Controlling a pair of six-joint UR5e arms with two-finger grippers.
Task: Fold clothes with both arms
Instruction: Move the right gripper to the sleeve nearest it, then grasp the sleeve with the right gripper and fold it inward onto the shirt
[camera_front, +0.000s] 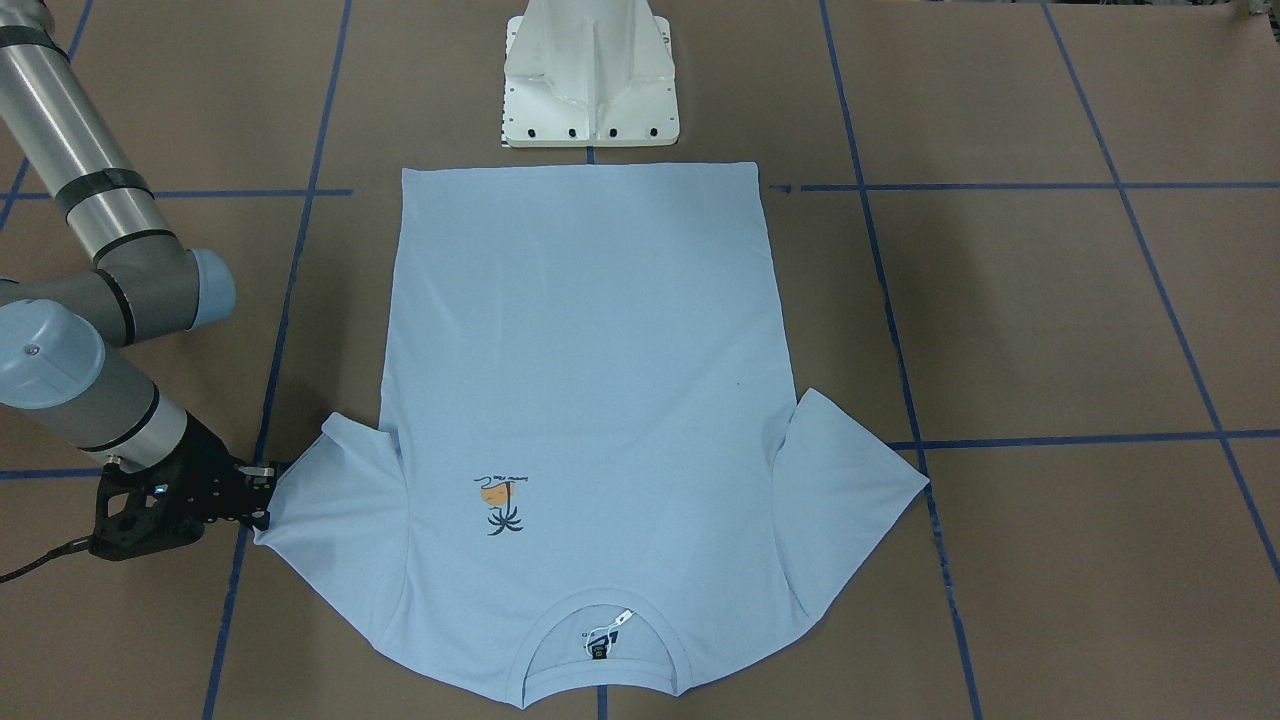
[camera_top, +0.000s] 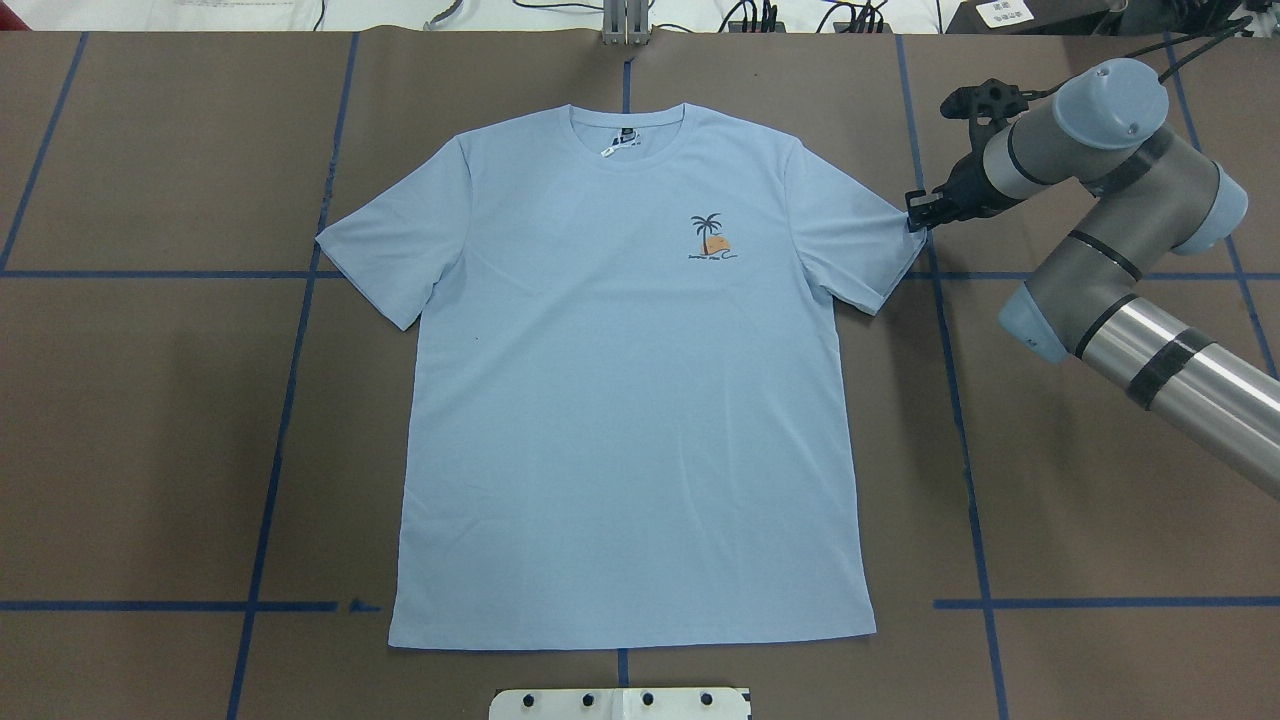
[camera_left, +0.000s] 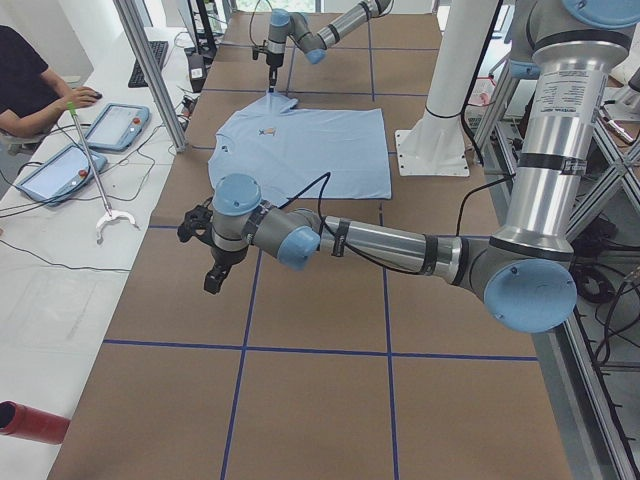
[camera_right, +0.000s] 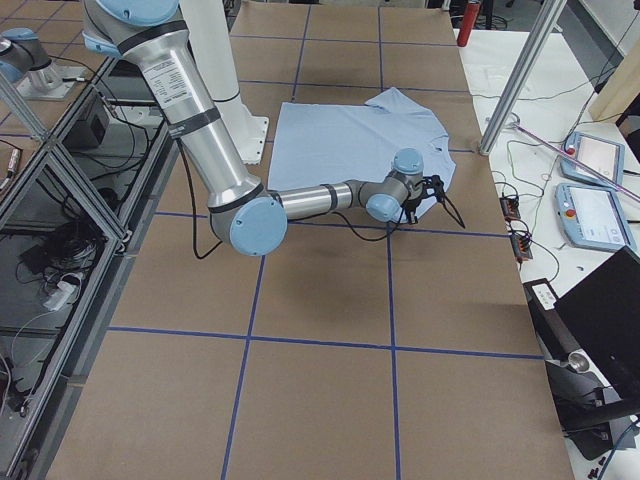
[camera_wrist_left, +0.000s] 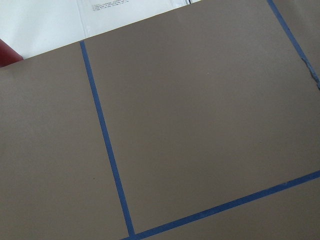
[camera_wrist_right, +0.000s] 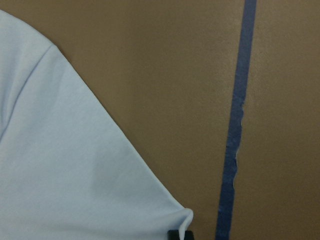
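Blue T-shirt (camera_top: 620, 400) flat, right gripper (camera_top: 915, 215) (sleeve edge (camera_top: 885, 262))

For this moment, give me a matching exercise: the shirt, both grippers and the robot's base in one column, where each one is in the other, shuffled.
1. light blue short-sleeved T-shirt
2. right arm's black two-finger gripper
3. left arm's black two-finger gripper
4. white metal pedestal base

A. over the bare brown table, apart from the cloth
B. at a sleeve tip
C. just past the hem
D. spread flat, palm-tree print up

Pairs: 1-D, 2-B, 3-A, 4-C
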